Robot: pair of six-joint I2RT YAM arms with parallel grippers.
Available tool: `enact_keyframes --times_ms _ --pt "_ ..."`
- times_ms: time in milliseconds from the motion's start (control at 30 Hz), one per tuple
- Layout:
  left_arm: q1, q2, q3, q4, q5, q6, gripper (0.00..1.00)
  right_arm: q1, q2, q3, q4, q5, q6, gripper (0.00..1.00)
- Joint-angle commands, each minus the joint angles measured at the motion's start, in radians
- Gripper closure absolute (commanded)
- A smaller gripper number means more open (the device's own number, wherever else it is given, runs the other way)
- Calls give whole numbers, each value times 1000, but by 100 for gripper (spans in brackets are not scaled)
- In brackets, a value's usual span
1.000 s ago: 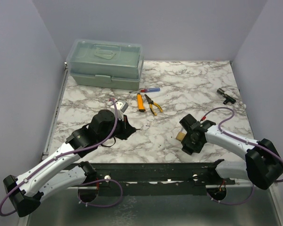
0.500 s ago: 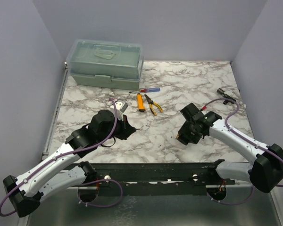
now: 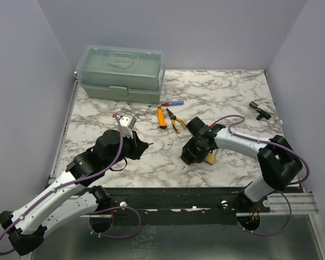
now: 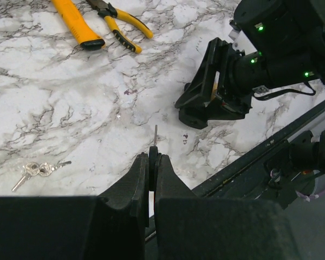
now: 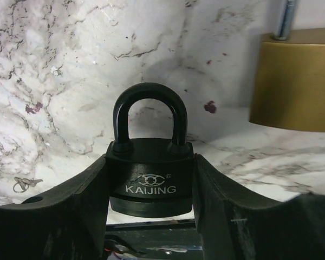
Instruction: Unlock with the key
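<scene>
left gripper pinches key — right gripper clamps black padlock

A: Entry for you, operator: table reads white marble with grey-black veining. Toolbox, pale translucent green.

B: Which lock colours do you get at the right wrist?

A: You get a padlock, matte black with white "KAIJING" lettering, and a brass lock, plain golden-brown.

B: And your tools?

A: Pliers, yellow handles. Orange tool, black tip. Screwdriver, red and blue. Key, grey metal. Cable, purple. Left arm, white shell with black joints.
</scene>
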Motion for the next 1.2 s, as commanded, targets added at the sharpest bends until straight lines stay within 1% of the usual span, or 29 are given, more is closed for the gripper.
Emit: enact_keyframes --times_ms 0,100,133,200,267,333,367,433,467,567,667,800,933,1000,1100,1167 --pt "6 -16 49 -91 -44 -40 100 11 70 32 123 -72 98 100" --pt "6 -53 27 -94 -81 -47 100 12 103 32 146 -71 119 99" --pt "6 -62 27 -93 -90 -47 100 12 114 37 144 -72 125 94" --pt "6 -74 24 -87 -100 -40 100 12 142 54 127 -74 128 88" --pt "6 -77 24 -87 -104 -36 100 11 164 61 135 -89 121 71" --pt "6 -76 25 -87 -100 -35 100 10 176 52 163 -110 116 59" --pt "7 -76 25 -86 -98 -34 100 11 178 45 179 -115 113 55" --pt "6 -77 24 -86 -97 -34 100 11 178 30 207 -121 115 50" --pt "6 -77 25 -86 -97 -33 100 10 178 28 208 -119 113 45" --pt "6 -78 24 -86 -94 -32 100 10 187 56 157 -89 95 27" --pt "6 -80 25 -86 -92 -34 100 11 189 75 124 -72 83 18" --pt "6 -81 25 -86 -92 -34 100 10 186 85 110 -70 81 16" --pt "6 -87 24 -86 -93 -34 100 12 194 124 24 -66 97 15" --pt "6 -92 23 -86 -93 -35 100 12 183 120 20 -67 106 14" --pt "6 -96 22 -86 -95 -35 100 11 178 133 -9 -48 104 12" --pt "6 -99 23 -85 -95 -35 100 12 193 164 -47 -5 96 11"
